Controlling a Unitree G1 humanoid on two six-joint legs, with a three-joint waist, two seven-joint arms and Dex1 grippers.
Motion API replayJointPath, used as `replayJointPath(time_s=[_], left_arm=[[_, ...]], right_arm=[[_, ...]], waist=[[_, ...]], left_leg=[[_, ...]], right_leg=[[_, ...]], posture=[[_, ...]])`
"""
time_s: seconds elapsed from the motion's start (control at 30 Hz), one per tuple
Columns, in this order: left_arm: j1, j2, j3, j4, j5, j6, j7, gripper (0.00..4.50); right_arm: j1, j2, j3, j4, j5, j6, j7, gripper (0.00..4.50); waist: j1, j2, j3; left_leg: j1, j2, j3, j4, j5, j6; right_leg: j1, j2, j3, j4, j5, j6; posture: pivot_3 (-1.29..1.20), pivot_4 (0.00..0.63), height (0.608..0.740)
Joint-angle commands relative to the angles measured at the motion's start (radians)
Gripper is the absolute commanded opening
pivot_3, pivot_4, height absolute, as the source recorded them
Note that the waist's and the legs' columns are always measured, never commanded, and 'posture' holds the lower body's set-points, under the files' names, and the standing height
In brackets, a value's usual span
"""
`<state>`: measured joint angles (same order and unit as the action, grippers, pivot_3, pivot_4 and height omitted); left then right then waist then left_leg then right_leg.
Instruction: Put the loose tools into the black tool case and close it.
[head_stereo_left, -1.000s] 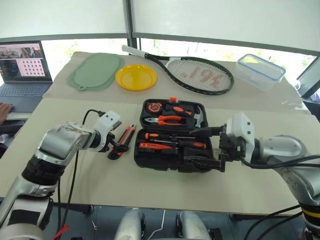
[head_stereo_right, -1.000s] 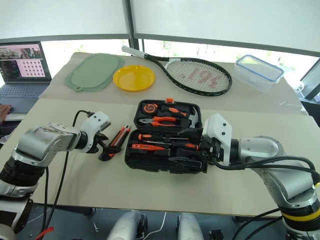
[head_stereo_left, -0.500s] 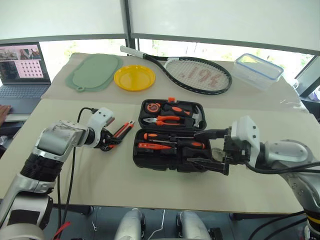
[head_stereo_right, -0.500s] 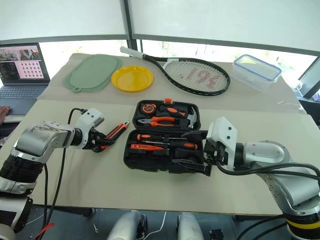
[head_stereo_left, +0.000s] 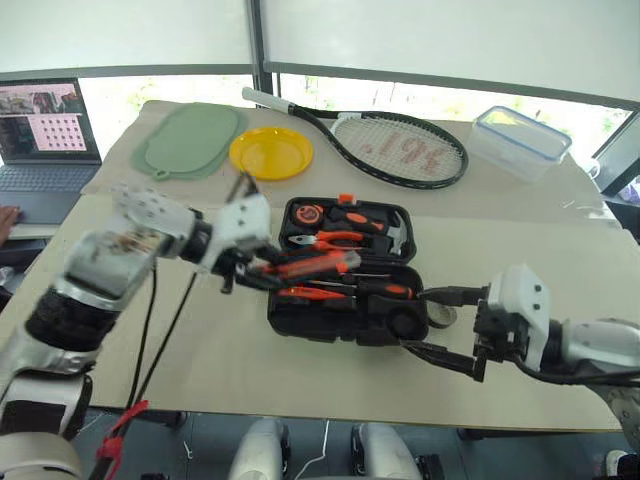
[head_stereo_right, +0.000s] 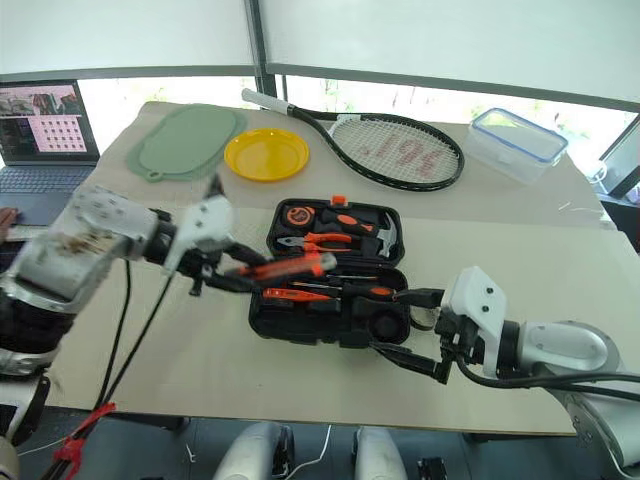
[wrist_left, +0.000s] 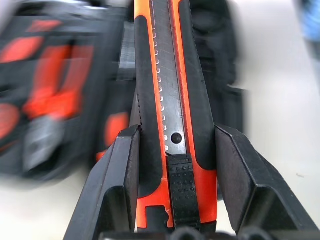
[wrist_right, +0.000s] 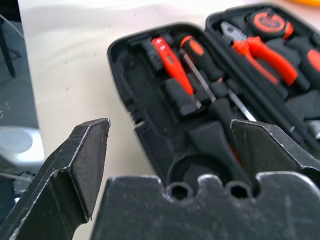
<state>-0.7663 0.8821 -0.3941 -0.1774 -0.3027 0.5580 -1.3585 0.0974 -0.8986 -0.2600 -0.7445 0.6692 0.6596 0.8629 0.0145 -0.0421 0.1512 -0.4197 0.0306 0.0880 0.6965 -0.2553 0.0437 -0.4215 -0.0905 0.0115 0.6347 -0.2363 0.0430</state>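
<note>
The black tool case (head_stereo_left: 322, 327) lies open in the middle of the table. Two black-and-orange screwdrivers (head_stereo_left: 375, 287) and a small orange tester screwdriver (head_stereo_left: 300, 293) lie in its near half. My left gripper (head_stereo_left: 256, 272) is shut on the black-and-orange utility knife (head_stereo_left: 305, 265) and holds it above the case's left side; in the left wrist view the knife (wrist_left: 172, 100) sits between the fingers (wrist_left: 120, 175). My right gripper (head_stereo_left: 414, 320) is open beside the case's near right corner, holding nothing. A small grey round thing (head_stereo_left: 441, 316), perhaps the tape roll, lies there on the table.
Pliers (head_stereo_left: 330, 239), a hammer and a tape measure (head_stereo_left: 308, 214) fill the case's far half. Behind it lie a tennis racket (head_stereo_left: 400, 150), a yellow plate (head_stereo_left: 270, 153), a green mat (head_stereo_left: 190, 140) and a clear blue-rimmed box (head_stereo_left: 520, 142). A laptop (head_stereo_left: 45, 135) stands far left.
My left gripper shut on the utility knife, lifted it off the table and carried it right, over the case. My right gripper drew back from the case toward the right.
</note>
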Motion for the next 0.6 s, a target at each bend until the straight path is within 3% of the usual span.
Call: replayJointPath(time_s=[0.03, 0.43, 0.6], left_arm=[[-0.022, -0.062, -0.127, 0.02, 0.138, -0.107, -0.022, 1.7], [-0.058, -0.194, -0.221, 0.152, 0.286, -0.093, -0.034, 1.7], [-0.073, -0.192, -0.221, 0.173, 0.295, -0.039, -0.073, 1.7]], right_arm=[[0.003, -0.009, -0.041, -0.045, 0.004, -0.005, -0.023, 4.5], [0.009, -0.004, -0.034, -0.06, 0.012, -0.004, -0.05, 4.5], [0.002, 0.0, -0.025, -0.053, 0.008, -0.009, -0.052, 4.5]], waist=[[-0.002, 0.0, 0.0], [0.0, 0.0, 0.0], [0.005, 0.0, 0.0]], left_leg=[[0.0, 0.0, 0.0, 0.0, 0.0, 0.0], [-0.002, 0.0, -0.001, 0.001, 0.0, 0.001], [-0.001, 0.0, -0.002, 0.004, 0.0, 0.001]], right_leg=[[0.0, 0.0, 0.0, 0.0, 0.0, 0.0], [0.0, 0.001, 0.0, -0.002, 0.001, 0.001], [0.002, 0.0, 0.0, -0.002, 0.001, 0.002]], posture=[[0.0, 0.15, 0.738], [0.0, 0.15, 0.738], [0.0, 0.15, 0.738]])
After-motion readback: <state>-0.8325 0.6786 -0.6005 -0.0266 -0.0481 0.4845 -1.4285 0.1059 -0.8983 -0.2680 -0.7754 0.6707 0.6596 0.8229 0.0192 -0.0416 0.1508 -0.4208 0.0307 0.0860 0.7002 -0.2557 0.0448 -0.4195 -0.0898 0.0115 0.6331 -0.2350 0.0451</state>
